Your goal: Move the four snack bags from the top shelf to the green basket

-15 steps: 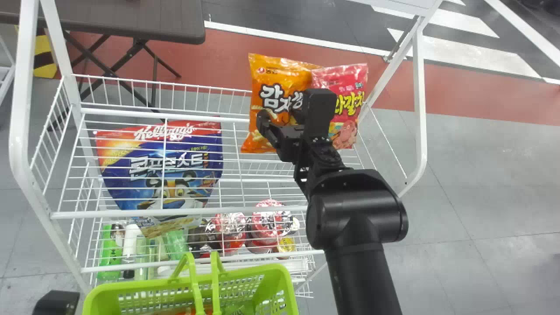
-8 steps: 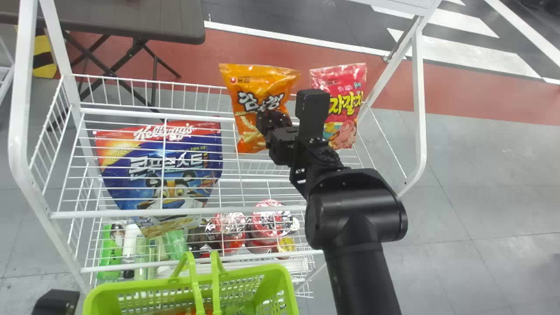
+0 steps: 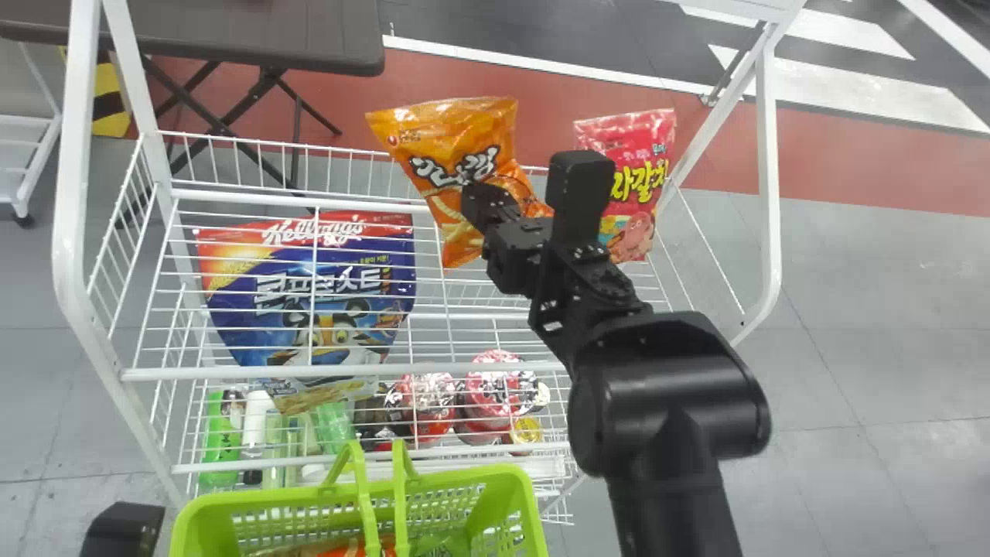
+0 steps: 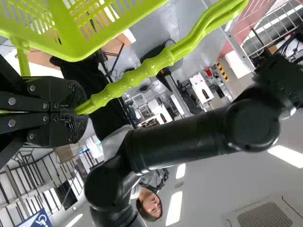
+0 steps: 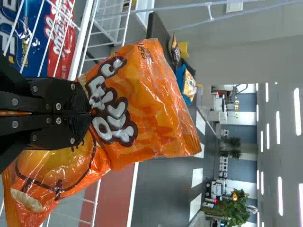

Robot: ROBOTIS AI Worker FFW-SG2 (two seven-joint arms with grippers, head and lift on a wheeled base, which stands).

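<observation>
Near the middle of the head view, my right gripper (image 3: 481, 207) is over the top shelf, pinching an orange snack bag (image 3: 448, 131), which hangs tilted. In the right wrist view the same gripper (image 5: 87, 113) is closed on the crumpled front of the orange bag (image 5: 151, 104). A pink snack bag (image 3: 648, 174) stands to its right on the shelf. Below, the green basket (image 3: 510, 473) holds an orange bag (image 3: 352, 549) and something green. At the bottom left is a black part of my left gripper (image 3: 122, 530); in the left wrist view this gripper (image 4: 79, 111) grips the basket handle (image 4: 151, 65).
A white wire rack (image 3: 309, 372) surrounds the work, its posts rising left and right. Under the top shelf's wires lie a large blue cereal bag (image 3: 309, 286), bottles (image 3: 224, 437) and red cups (image 3: 499, 387). Behind the rack stands a dark table (image 3: 271, 39).
The orange bag has moved left with my right gripper, away from the pink bag, and now tilts more. The whole head view has shifted slightly. My left gripper stays beside the basket.
</observation>
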